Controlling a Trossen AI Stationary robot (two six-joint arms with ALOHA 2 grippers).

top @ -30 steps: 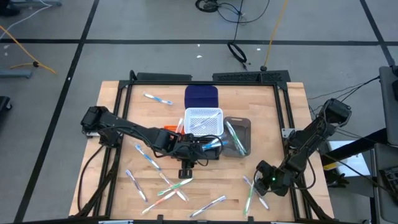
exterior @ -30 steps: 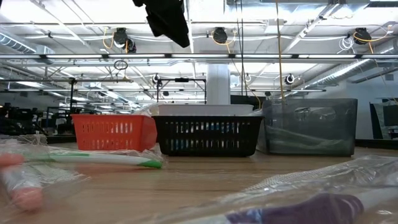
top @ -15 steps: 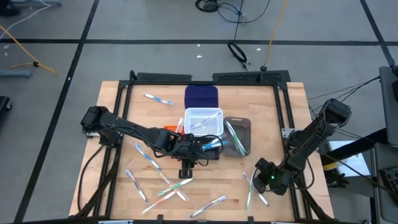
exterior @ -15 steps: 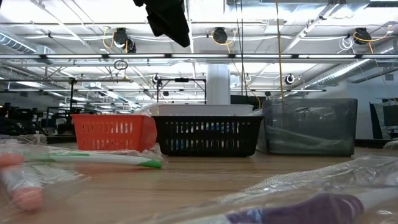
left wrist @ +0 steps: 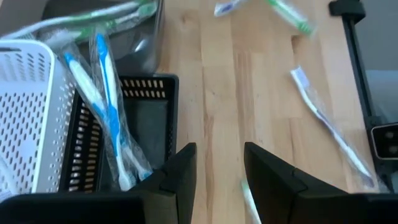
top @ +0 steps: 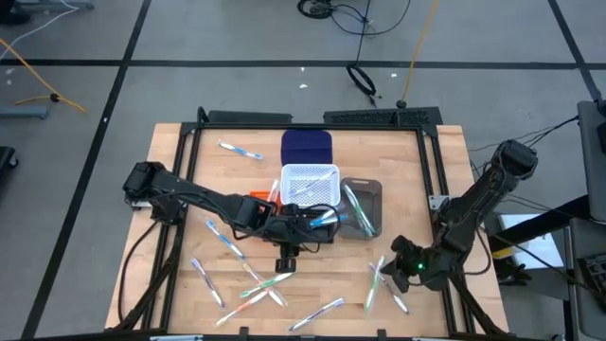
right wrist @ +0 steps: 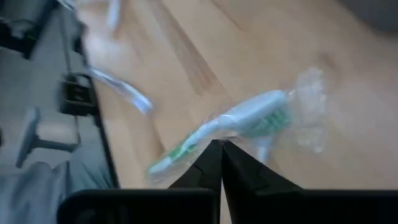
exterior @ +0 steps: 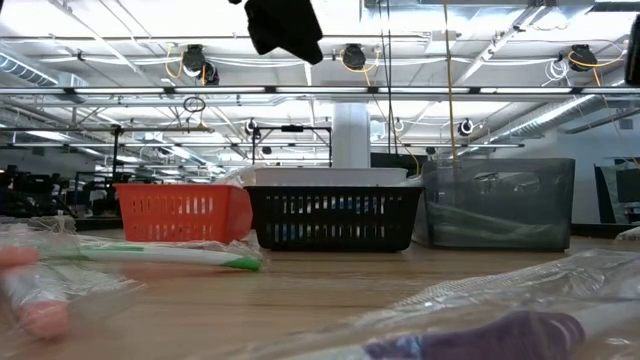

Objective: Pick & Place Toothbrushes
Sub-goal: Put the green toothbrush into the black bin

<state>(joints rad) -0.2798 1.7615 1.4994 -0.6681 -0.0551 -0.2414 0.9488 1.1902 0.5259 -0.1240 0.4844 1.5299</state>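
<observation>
Wrapped toothbrushes lie scattered over the near half of the wooden table [top: 445, 152], such as a blue one [top: 225, 239] and a green one [top: 265, 284]. Two blue toothbrushes [left wrist: 102, 99] stand slanted in the black bin [left wrist: 146, 124]. My left gripper [left wrist: 217, 168] hovers open just in front of that bin's near edge, with nothing between its fingers. My right gripper [right wrist: 219, 155], near the table's right front, is shut on a green toothbrush [right wrist: 249, 118] in clear wrap. My right gripper pinches the green toothbrush's handle [right wrist: 214, 134], about the middle of its length, between its two fingertips. The fingers slant down from the table's right side and lie across the toothbrush. Whether its ends [top: 369, 301] are clear of the table I cannot tell.
A navy bin [top: 308, 147], a white bin [top: 310, 180], a grey bin [top: 365, 204] holding green toothbrushes and an orange bin [top: 258, 197] cluster at the table's middle. Another toothbrush [top: 240, 150] lies at the far left. A black frame [top: 431, 180] edges the table.
My right gripper has risen and rolled a little. The green toothbrush has come up with it and shifted slightly toward the table's left, now slanting more.
</observation>
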